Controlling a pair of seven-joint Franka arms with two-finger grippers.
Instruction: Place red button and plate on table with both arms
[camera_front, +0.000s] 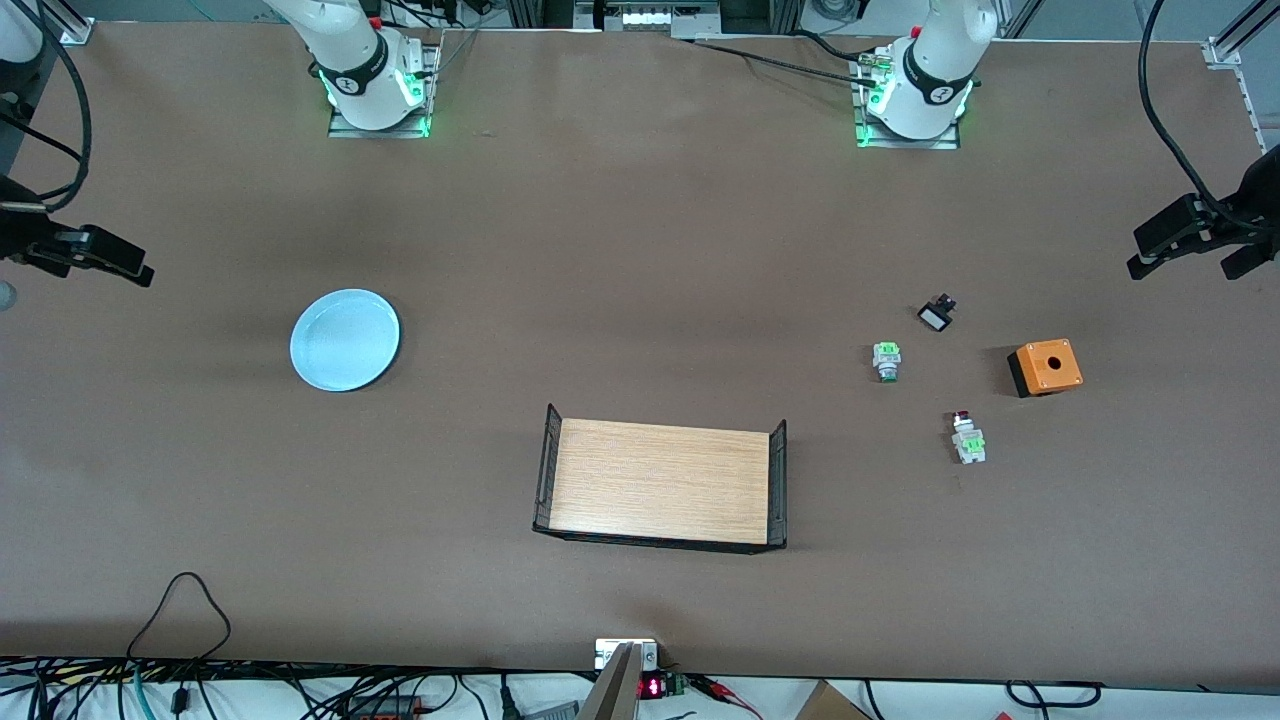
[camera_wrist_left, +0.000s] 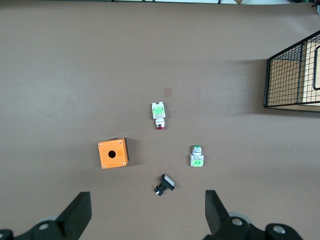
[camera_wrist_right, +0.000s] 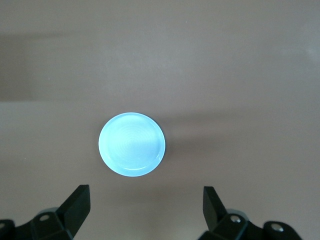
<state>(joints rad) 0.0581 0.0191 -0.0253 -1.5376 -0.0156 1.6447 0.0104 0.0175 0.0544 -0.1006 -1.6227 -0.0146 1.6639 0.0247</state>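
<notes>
My 2 grippers are both spread wide and hold nothing. The left gripper (camera_front: 1190, 240) hangs over the left arm's end of the brown tabletop (camera_front: 640, 250), looking down on the small parts. The right gripper (camera_front: 90, 255) hangs over the right arm's end, with the plate (camera_front: 345, 340) in its wrist view.

The pale blue plate lies flat on the brown tabletop. The red button (camera_front: 966, 437) lies on its side on that same surface, near the small wood-topped table (camera_front: 660, 483) with wire ends, whose top is bare. If "table" means that small one, neither thing is on it. If it means the big brown surface, both already lie there. I cannot settle which from here.

Any grasp of the red button would call for fine aim. It is small, and a green button (camera_front: 886, 361), a black switch (camera_front: 937, 314) and an orange box (camera_front: 1045, 367) sit around it, all apart from one another. The plate is low and thin, so my fingers would have to catch its rim.

Room is generous: open tabletop lies all round the plate. The wire ends of the small table stand above its top, so I judge a drop from above is safer than coming in over them.
</notes>
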